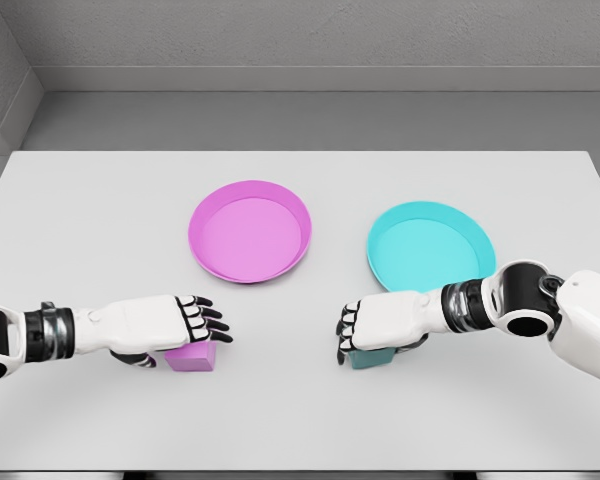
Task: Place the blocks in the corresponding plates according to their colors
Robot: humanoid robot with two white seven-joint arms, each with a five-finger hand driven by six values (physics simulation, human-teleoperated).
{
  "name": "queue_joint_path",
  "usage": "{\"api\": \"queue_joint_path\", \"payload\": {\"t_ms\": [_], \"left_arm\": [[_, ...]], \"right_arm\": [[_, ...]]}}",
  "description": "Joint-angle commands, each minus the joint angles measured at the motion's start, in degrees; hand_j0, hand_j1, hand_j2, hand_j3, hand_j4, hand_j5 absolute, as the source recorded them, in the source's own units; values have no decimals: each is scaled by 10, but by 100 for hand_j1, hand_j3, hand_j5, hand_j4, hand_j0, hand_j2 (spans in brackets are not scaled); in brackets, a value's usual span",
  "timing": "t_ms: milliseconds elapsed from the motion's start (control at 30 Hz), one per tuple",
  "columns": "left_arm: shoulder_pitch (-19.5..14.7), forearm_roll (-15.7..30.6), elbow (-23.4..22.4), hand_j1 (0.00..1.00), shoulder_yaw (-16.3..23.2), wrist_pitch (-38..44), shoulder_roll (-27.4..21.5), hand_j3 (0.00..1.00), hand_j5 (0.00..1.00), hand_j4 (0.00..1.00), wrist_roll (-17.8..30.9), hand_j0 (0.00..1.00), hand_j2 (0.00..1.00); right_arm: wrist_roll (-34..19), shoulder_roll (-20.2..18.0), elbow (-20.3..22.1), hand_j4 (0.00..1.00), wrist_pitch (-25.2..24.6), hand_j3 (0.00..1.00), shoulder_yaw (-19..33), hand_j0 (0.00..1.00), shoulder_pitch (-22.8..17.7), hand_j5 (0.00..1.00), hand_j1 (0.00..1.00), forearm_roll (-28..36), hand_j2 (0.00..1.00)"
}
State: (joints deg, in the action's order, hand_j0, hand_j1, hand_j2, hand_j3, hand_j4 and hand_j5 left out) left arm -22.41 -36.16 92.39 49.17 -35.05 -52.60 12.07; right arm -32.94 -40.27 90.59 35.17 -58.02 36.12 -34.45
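Two plates are seen on the white bench [100, 200] — a pink plate [249, 231] left of centre and a teal plate [426, 246] to its right, set apart, both empty. Two blocks are counted, nearer the front edge: a pink block [192, 358] largely covered by the left hand [185, 322], and a teal block [374, 358] under the right hand [372, 328]. Each hand is laid over its block with fingers curled downward — whether the blocks are actually gripped cannot be told.
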Motion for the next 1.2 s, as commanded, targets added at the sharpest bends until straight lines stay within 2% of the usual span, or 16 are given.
{"api": "queue_joint_path", "payload": {"t_ms": [0, 267, 333, 467, 500, 667, 800, 867, 1167], "left_arm": [[0, 3, -4, 100, 0, 0, 1, 100, 100, 100, 0, 100, 100], [1, 0, -11, 100, 1, 0, 13, 100, 100, 100, 0, 100, 100], [1, 0, -15, 100, 1, 0, 14, 100, 100, 100, 0, 100, 100], [1, -1, -20, 100, 1, 0, 14, 100, 100, 100, 0, 100, 100], [1, -1, -20, 92, 0, 0, 14, 92, 92, 92, 0, 92, 92], [0, -4, -20, 73, 0, 0, 14, 73, 73, 73, 12, 73, 73], [1, -4, -21, 65, 0, 0, 14, 65, 65, 65, 16, 65, 65], [1, -4, -21, 61, 0, 0, 14, 61, 61, 61, 16, 61, 61], [-4, 3, -20, 62, -2, 0, 14, 62, 62, 62, 21, 62, 62]], "right_arm": [[-1, -1, 1, 72, -2, 72, 1, 72, 0, 72, 72, 4, 72], [0, 0, 2, 68, -2, 68, 1, 68, 8, 68, 68, 7, 68], [0, 0, 3, 63, -2, 63, 1, 63, 8, 63, 63, 7, 63], [0, 1, 4, 63, -2, 63, 1, 63, 13, 63, 63, 8, 63], [0, 1, 4, 63, -2, 63, 1, 63, 16, 63, 63, 8, 63], [0, 1, 8, 63, -2, 63, 10, 63, 26, 63, 63, 11, 63], [0, -1, 19, 63, -2, 63, 22, 63, 29, 63, 63, 11, 63], [0, -2, 19, 63, -2, 63, 23, 63, 30, 63, 63, 11, 63], [0, -10, 13, 63, -2, 63, 51, 63, 33, 63, 63, 10, 63]]}}
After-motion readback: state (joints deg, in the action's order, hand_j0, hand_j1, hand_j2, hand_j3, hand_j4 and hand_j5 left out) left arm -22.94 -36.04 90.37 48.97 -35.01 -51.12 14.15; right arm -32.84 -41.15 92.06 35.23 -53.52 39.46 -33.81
